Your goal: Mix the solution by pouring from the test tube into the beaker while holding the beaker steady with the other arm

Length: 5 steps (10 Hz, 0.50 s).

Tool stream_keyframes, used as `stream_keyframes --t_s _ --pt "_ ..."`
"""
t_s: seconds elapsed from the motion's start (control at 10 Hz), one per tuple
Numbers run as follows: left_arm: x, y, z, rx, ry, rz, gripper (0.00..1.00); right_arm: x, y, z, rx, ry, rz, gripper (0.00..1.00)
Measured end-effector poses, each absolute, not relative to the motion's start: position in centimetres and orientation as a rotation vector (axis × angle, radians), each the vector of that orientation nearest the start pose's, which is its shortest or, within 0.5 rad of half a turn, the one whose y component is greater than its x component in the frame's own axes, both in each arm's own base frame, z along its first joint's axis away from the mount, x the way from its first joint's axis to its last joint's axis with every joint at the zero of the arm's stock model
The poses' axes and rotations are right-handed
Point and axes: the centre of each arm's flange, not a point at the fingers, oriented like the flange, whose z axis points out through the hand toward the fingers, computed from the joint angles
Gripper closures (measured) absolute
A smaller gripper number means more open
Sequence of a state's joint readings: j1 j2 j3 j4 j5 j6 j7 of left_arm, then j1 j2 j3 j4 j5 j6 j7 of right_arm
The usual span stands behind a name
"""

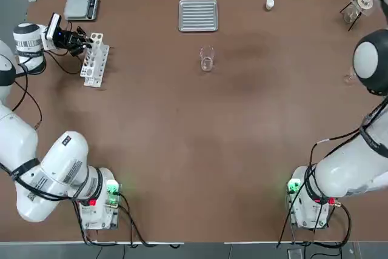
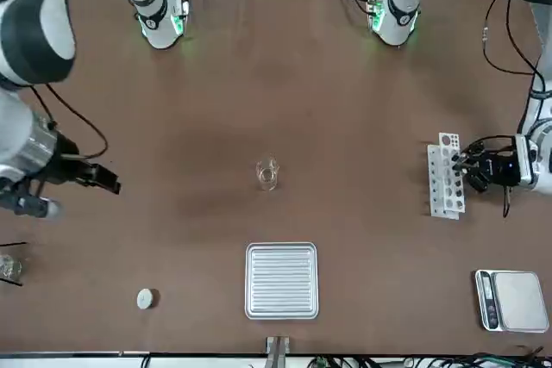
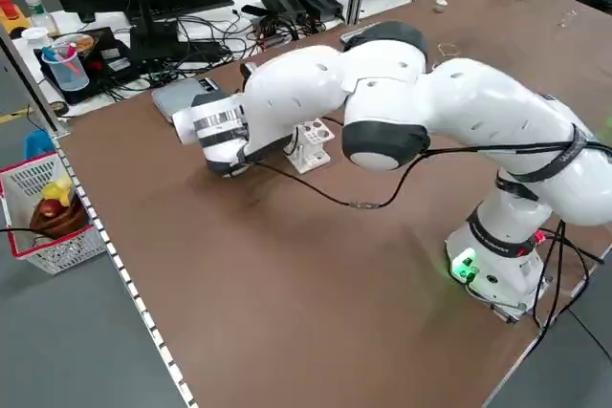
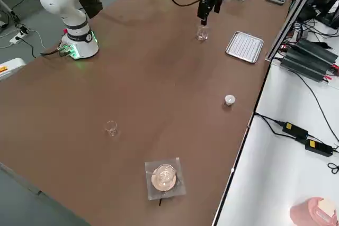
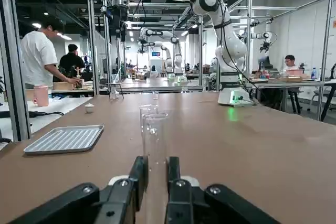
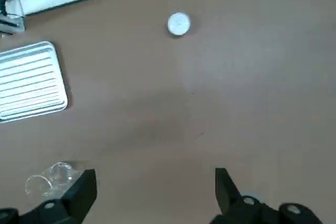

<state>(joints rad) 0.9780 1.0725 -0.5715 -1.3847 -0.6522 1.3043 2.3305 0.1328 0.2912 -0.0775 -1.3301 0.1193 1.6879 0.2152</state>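
Left wrist view alone shows fingers (image 5: pixel 137 179) clamping the test tube (image 5: pixel 155 145).

Brown table (image 1: pixel 182 150) with beaker (image 1: pixel 207 59), ridged metal tray (image 1: pixel 198 15), white tube rack (image 1: pixel 94 60), scale (image 1: pixel 81 6)

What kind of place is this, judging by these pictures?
Probably a robotics lab set up for chemistry tasks: a beaker and a white tube rack stand on the brown table, with other robot arms at benches behind.

We see the beaker (image 1: pixel 207 59) mid-table, the tray (image 1: pixel 198 15) just behind it, the rack (image 1: pixel 94 59) far left.
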Motion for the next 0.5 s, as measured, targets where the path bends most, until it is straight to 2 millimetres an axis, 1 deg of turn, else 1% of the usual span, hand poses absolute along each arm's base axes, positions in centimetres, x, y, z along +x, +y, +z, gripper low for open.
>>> stream_keyframes --t_s 0.1,0.2,0.3,0.4,0.5 --pt "57.8 23.9 16.4 1.093 -1.307 1.112 0.79 63.5 3.8 58.7 -3.046 0.21 -0.068 0.0" --pt "57.8 23.7 16.0 1.093 -1.301 1.112 0.79 61.5 2.1 60.3 -3.055 0.198 -0.017 0.0" --pt "57.8 23.6 15.6 1.092 -1.295 1.114 0.79 59.3 1.2 62.2 -3.054 0.196 0.026 0.0" --pt "57.8 23.6 15.4 1.088 -1.295 1.119 0.79 57.6 1.1 63.7 -3.05 0.189 0.044 0.0" --pt "57.8 23.6 15.4 1.085 -1.298 1.124 0.79 56.7 1.5 64.5 -3.049 0.174 0.05 0.0"
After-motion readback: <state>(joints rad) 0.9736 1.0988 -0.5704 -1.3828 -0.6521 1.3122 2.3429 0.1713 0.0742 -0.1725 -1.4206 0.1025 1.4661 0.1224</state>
